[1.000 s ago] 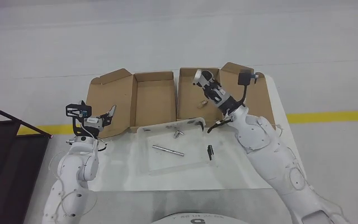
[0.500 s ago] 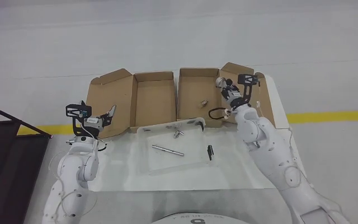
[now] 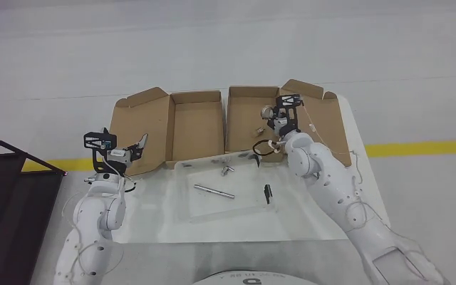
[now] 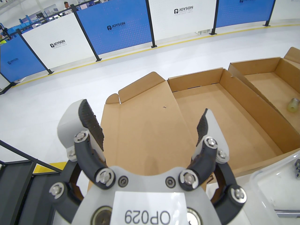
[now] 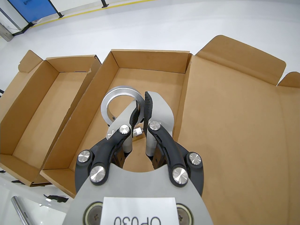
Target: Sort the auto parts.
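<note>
the right gripper [image 5: 141, 105] is clamped on a metal ring [image 5: 121, 90], which is held above the right cardboard box [image 5: 150, 58]; a small bolt [image 5: 138, 131] is seen on its floor. the left gripper [image 4: 146, 114] is held spread wide, nothing gripped, over the flap of the left box [image 4: 196, 77]. a rod [image 3: 214, 191] is seen in the clear tray [image 3: 242, 208].

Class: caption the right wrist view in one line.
Right gripper holds a metal ring over an open cardboard box.
</note>
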Robot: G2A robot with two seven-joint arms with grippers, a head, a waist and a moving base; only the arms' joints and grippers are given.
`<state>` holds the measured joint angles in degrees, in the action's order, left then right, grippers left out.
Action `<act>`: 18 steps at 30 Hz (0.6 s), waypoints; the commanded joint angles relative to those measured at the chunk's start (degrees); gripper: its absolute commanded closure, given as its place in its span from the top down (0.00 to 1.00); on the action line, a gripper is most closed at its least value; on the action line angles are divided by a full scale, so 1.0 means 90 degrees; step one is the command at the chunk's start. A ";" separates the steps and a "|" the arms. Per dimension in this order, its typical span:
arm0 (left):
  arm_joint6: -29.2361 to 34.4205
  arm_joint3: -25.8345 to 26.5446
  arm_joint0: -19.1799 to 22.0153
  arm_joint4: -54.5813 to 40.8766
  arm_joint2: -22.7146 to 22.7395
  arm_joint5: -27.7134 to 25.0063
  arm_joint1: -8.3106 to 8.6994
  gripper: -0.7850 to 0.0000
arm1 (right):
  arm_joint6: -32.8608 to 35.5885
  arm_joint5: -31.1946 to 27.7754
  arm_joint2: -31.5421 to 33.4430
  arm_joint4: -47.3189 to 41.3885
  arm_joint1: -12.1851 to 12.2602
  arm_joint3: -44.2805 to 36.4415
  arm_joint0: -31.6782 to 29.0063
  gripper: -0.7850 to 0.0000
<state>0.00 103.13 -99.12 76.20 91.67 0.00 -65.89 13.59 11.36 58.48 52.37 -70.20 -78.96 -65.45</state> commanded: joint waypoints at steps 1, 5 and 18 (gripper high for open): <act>0.0000 0.0000 0.0000 0.0000 0.0000 0.0000 0.0000 1.00 | 0.0065 0.0046 -0.0044 -0.0010 -0.0033 0.0113 0.0074 0.07; 0.0000 0.0000 0.0000 0.0000 0.0000 0.0000 0.0000 1.00 | 0.0290 0.0139 -0.0133 0.0077 -0.0086 0.0319 0.0188 0.20; 0.0000 0.0000 0.0000 0.0000 0.0000 0.0000 0.0000 1.00 | 0.0020 0.0129 0.0108 -0.0393 -0.0191 -0.0300 0.0029 0.87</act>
<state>0.00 103.13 -99.12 76.20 91.67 0.00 -65.89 14.79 13.26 58.91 50.16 -71.89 -80.43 -64.60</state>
